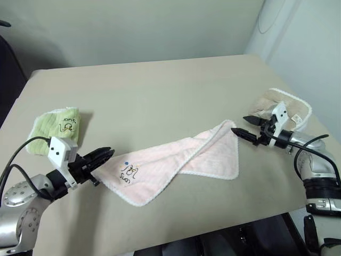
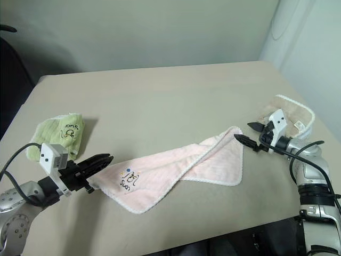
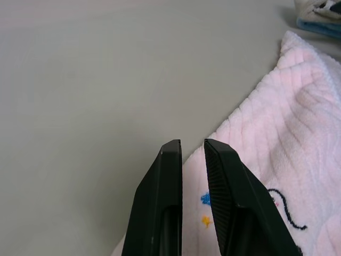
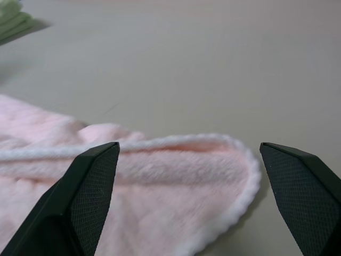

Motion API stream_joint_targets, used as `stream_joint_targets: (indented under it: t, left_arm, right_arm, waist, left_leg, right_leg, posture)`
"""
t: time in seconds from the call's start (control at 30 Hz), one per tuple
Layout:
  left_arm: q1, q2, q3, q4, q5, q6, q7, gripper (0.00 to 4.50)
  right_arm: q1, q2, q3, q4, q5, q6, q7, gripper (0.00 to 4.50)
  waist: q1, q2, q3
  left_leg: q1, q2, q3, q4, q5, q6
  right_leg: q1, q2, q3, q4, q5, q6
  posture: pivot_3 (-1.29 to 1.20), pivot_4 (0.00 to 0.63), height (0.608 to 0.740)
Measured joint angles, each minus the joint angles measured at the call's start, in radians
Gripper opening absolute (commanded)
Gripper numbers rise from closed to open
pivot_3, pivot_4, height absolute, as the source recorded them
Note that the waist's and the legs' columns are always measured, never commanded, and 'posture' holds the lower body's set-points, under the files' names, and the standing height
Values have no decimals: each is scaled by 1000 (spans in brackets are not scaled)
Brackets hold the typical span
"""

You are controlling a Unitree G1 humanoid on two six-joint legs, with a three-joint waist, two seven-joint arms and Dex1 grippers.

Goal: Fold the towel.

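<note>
Beige table (image 1: 160,85), left gripper (image 1: 106,155) nearly closed at pink towel (image 1: 181,160) corner, hold unclear, right gripper (image 1: 242,126) wide open

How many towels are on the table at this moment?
3: the pink towel stretched between the two grippers, a folded green towel near the table's left edge, and a beige towel at the right edge. None looks hidden.

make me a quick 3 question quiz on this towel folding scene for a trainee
1. True or false: the right gripper is open.
2. Which end of the pink towel carries the dark stitched mark? A) the end by the left gripper B) the end by the right gripper
3. Fill in: the folded towel lying behind the left gripper is ____.

Key: 1 true; 2 A; 3 green
</note>
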Motion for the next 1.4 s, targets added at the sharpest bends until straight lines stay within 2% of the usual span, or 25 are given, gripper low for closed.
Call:
stream_joint_targets:
  t: [0.53,0.8,0.97,1.4]
  left_arm:
    - [-61,-1,-79,-17,33,2,19,778]
    - [-78,-16,-89,-36,44,3,45,778]
    - [-51,-45,-91,-43,48,3,65,778]
    - [-43,-72,-90,-62,47,3,90,778]
  right_arm:
    - [27,-9,-4,-5,-18,-62,-17,4458]
    - [-51,-4,27,106,-71,-119,-24,4458]
    - [-145,7,57,248,-123,-189,-24,4458]
    - [-461,48,157,816,-286,-393,56,4458]
  waist:
    - [1,0,0]
    - [-2,0,0]
    - [-2,0,0]
    - [1,0,0]
  left_leg:
    - [3,0,0,0,-1,1]
    - [3,1,0,-1,-1,1]
    - [3,1,0,-1,-1,1]
    - [3,1,0,-2,-1,0]
  right_leg:
    - [3,0,0,0,0,0]
    - [2,1,0,0,0,0]
    - [2,0,0,0,0,0]
    - [2,-1,0,0,-1,-2]
  posture:
    - [0,150,740]
    - [0,150,740]
    - [0,150,740]
    - [0,150,740]
